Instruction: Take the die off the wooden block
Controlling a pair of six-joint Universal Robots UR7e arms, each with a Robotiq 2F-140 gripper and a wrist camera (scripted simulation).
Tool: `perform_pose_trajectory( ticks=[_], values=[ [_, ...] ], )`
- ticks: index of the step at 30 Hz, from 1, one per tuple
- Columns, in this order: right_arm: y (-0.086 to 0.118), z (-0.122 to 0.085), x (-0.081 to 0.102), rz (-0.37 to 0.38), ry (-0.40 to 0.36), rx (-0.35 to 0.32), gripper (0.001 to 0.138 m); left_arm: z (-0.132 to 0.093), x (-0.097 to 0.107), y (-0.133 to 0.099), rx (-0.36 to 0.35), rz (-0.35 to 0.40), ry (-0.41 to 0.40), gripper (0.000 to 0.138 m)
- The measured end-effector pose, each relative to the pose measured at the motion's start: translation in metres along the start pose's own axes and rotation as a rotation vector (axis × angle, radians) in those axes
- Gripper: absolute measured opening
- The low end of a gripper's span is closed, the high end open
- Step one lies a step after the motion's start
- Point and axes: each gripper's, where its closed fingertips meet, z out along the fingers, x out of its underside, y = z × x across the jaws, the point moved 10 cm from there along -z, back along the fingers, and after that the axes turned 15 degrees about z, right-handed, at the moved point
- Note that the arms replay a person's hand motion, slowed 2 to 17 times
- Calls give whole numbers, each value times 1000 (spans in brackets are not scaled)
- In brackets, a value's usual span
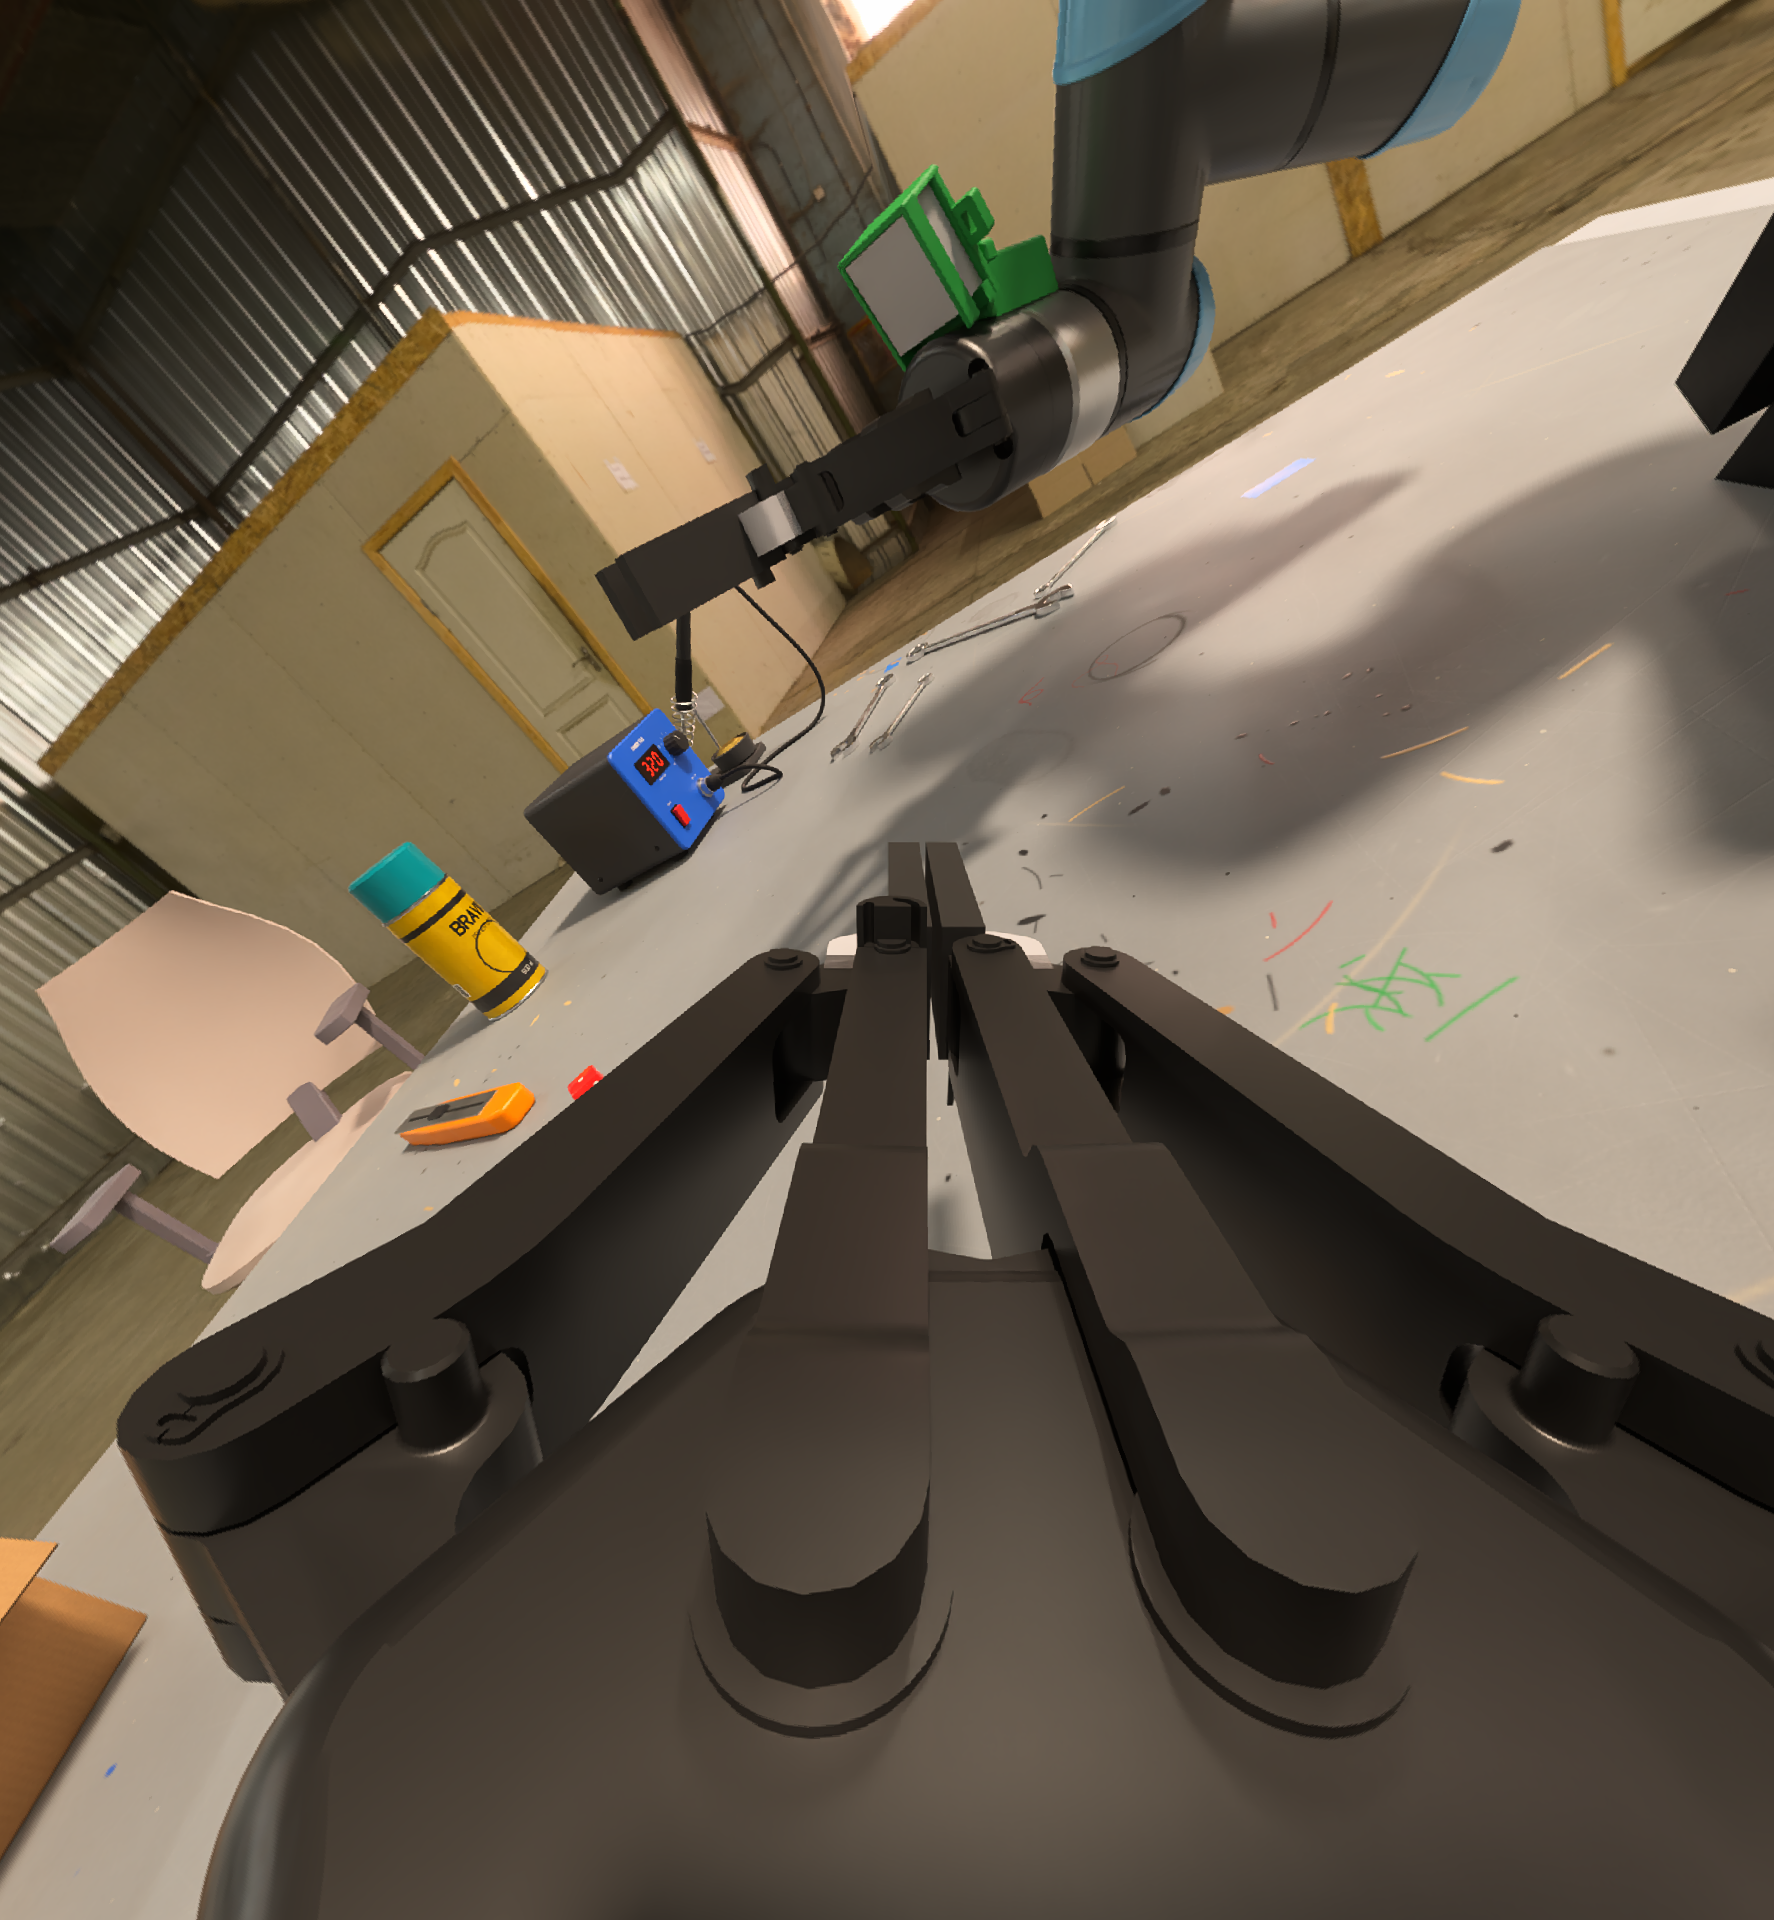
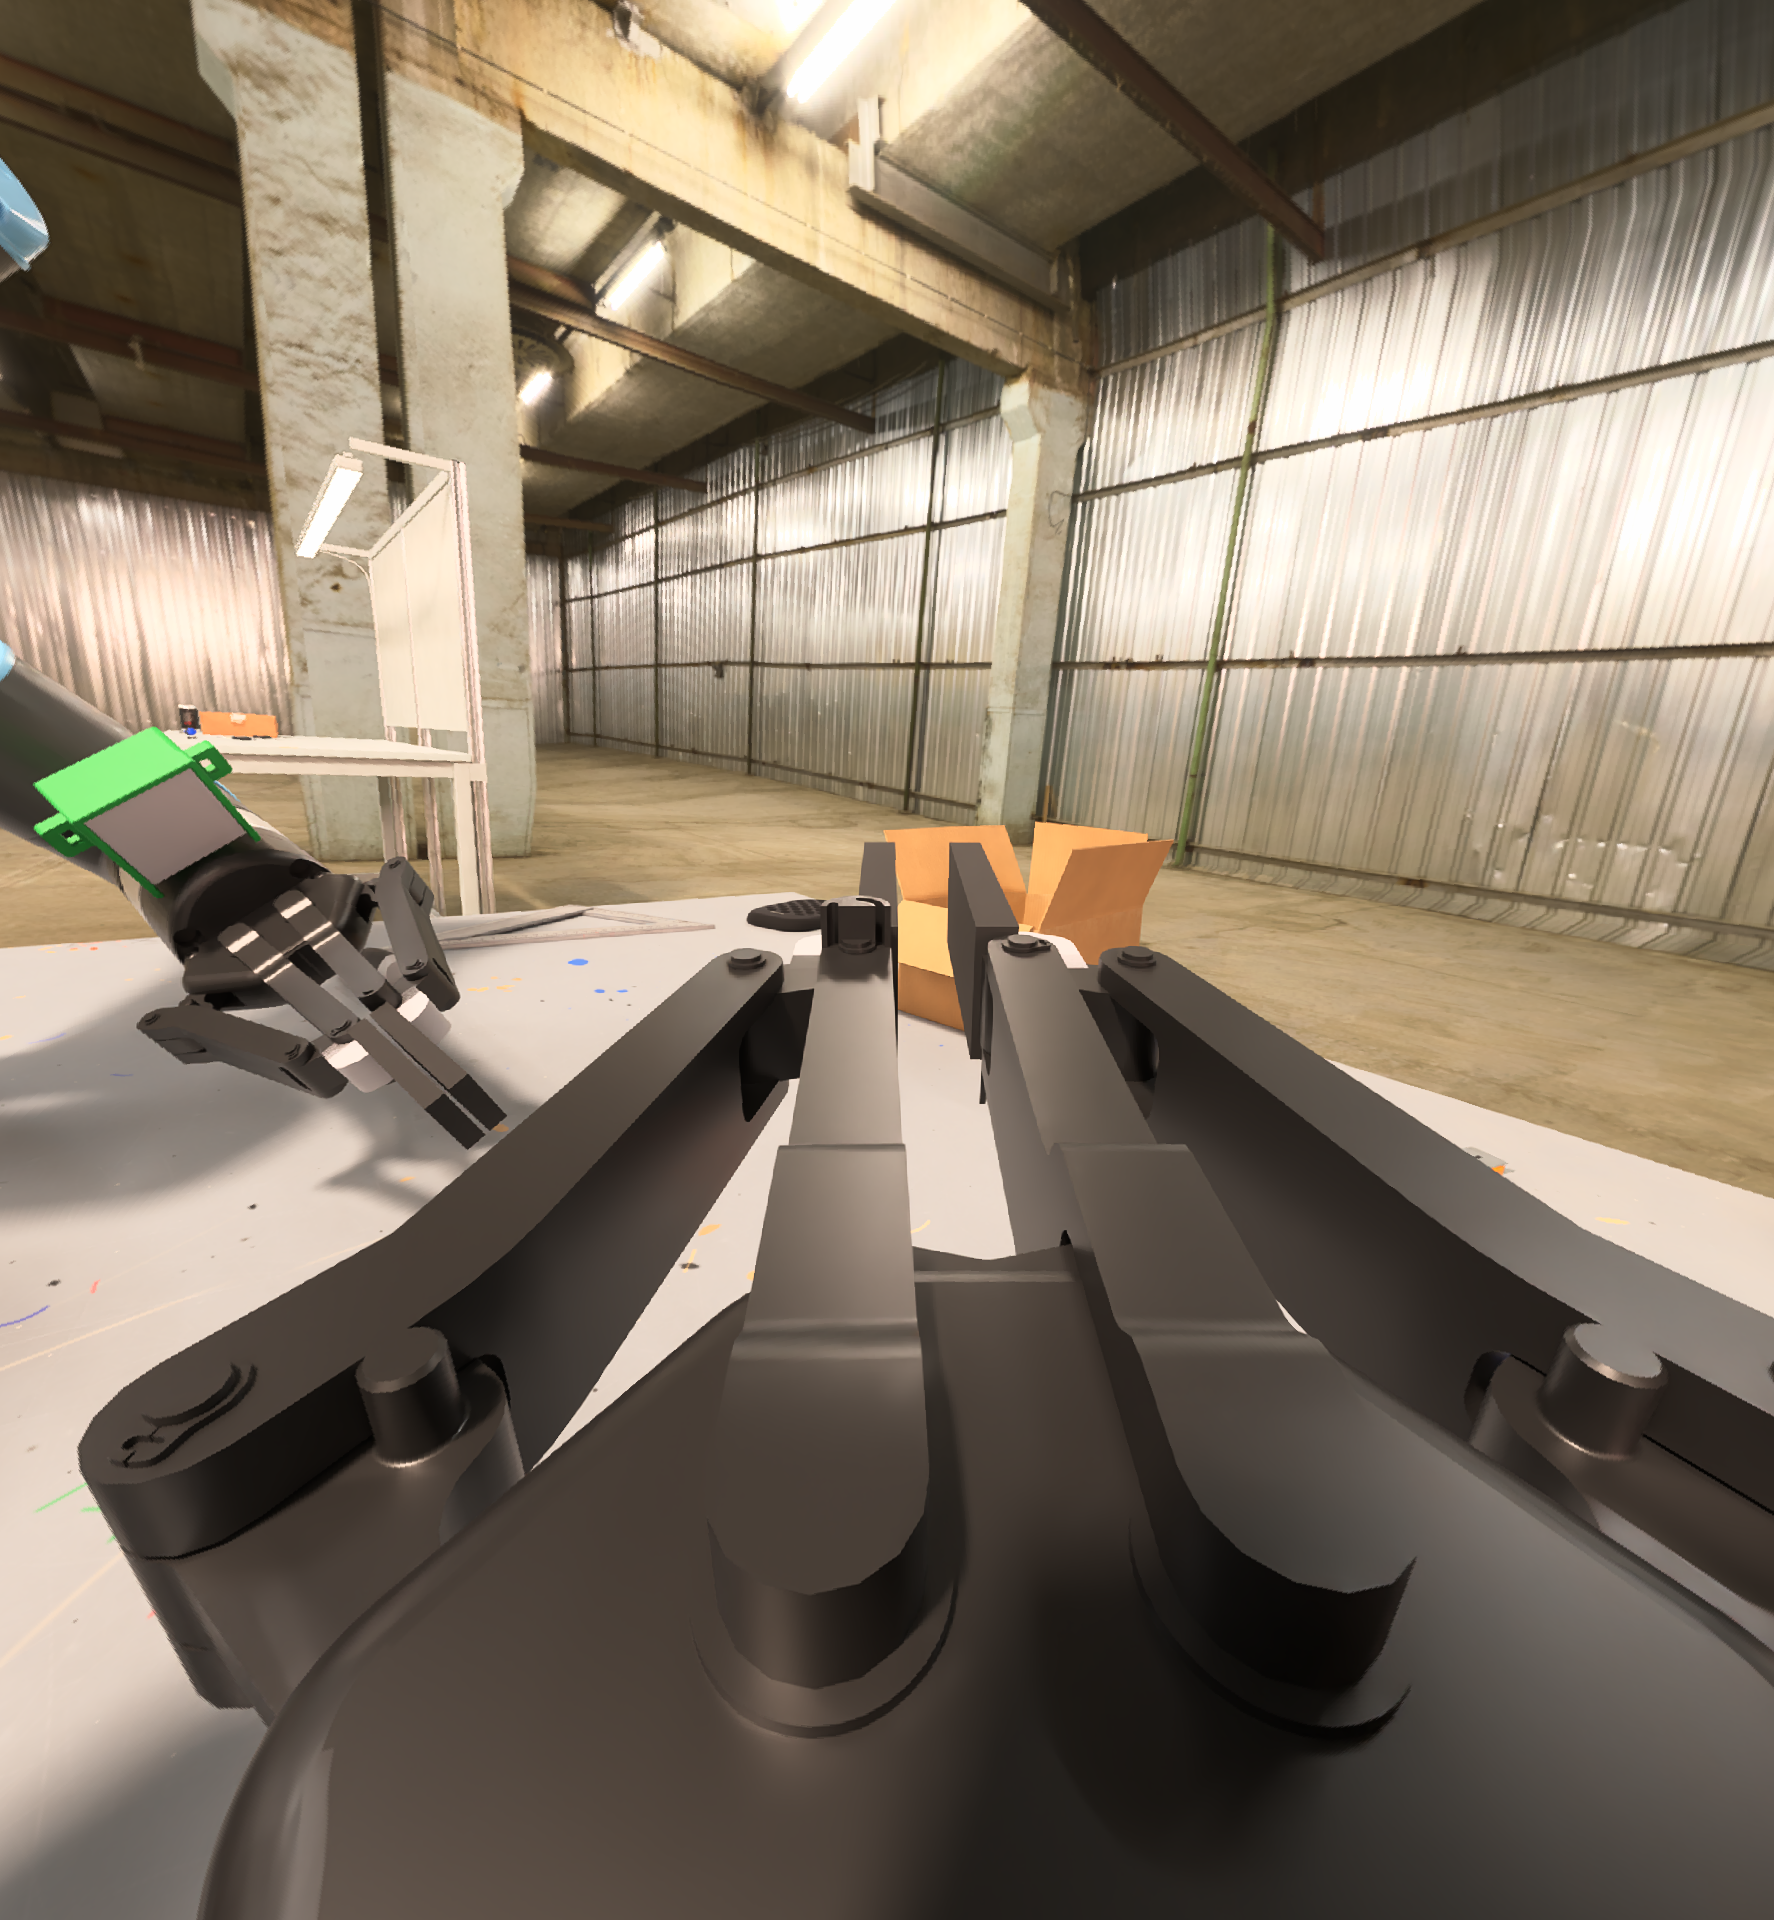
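No wooden block shows in either view. A small red cube-like thing (image 1: 584, 1082) lies on the grey table (image 1: 1434, 1143) left of my left gripper; I cannot tell whether it is the die. My left gripper (image 1: 924, 868) is shut and empty, its tips low over the table; it also shows in the right wrist view (image 2: 469, 1120). My right gripper (image 2: 922, 883) is empty, its fingers (image 2: 971, 914) a narrow gap apart. It hangs above the table's far side in the left wrist view (image 1: 625, 601).
A yellow spray can (image 1: 452, 935), a soldering station (image 1: 634, 810), an orange hand tool (image 1: 467, 1117) and several wrenches (image 1: 976, 629) lie on the table. A chair (image 1: 197, 1039) stands past its edge. An open cardboard box (image 2: 1080, 894) sits beyond my right gripper.
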Motion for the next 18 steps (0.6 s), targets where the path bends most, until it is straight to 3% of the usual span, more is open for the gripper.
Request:
perform_pose_trajectory(
  ticks=[18],
  values=[
    [-1, 1, 1, 2, 6, 2, 14, 0, 0, 0, -3, 10, 6, 1]
  ],
)
